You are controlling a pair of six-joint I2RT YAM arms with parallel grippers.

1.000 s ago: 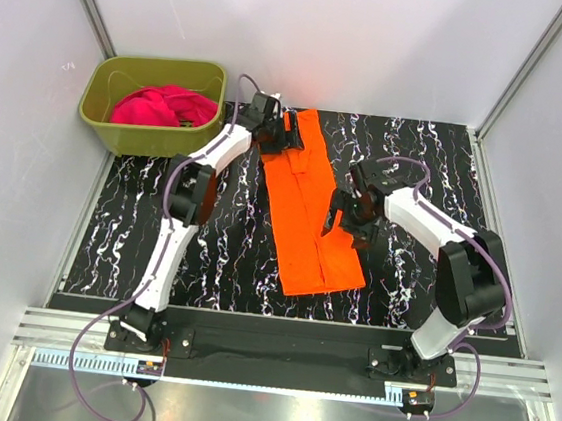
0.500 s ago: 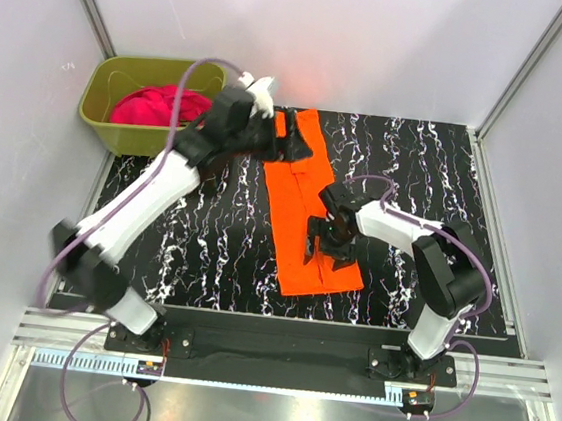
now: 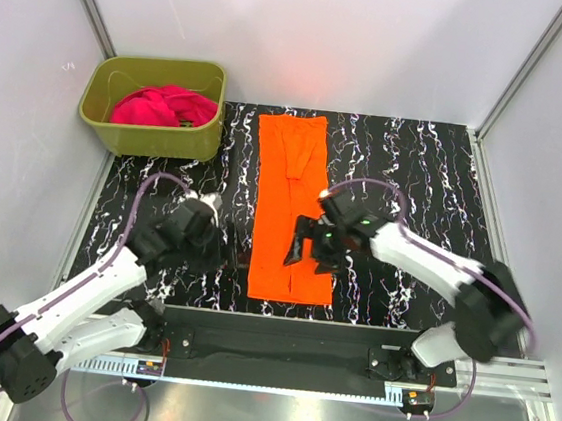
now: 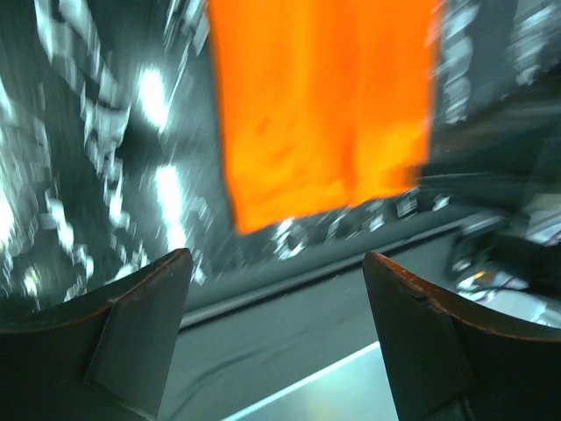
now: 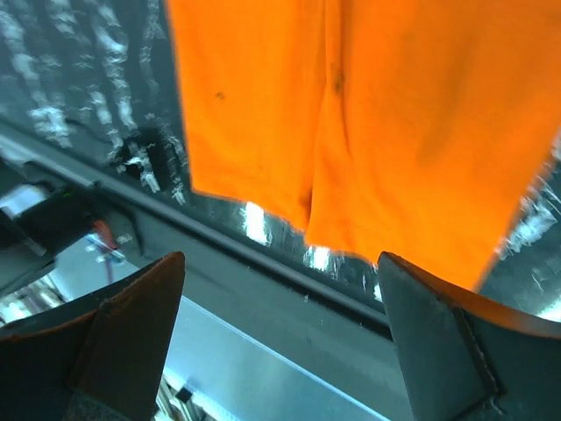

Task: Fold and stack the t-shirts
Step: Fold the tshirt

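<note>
Left fingers [image 4: 131, 333] and right fingers [image 5: 123, 342] spread, empty; orange t-shirt [image 3: 292, 202] beside left, beneath right.

Orange t-shirt [image 3: 288, 191] folded in long flat strip, magenta t-shirt [image 3: 156, 109] crumpled in tub [image 3: 148, 140]

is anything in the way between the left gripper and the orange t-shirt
Nothing visible: only bare marbled tabletop lies between the open left gripper and the left edge of the orange t-shirt.
</note>
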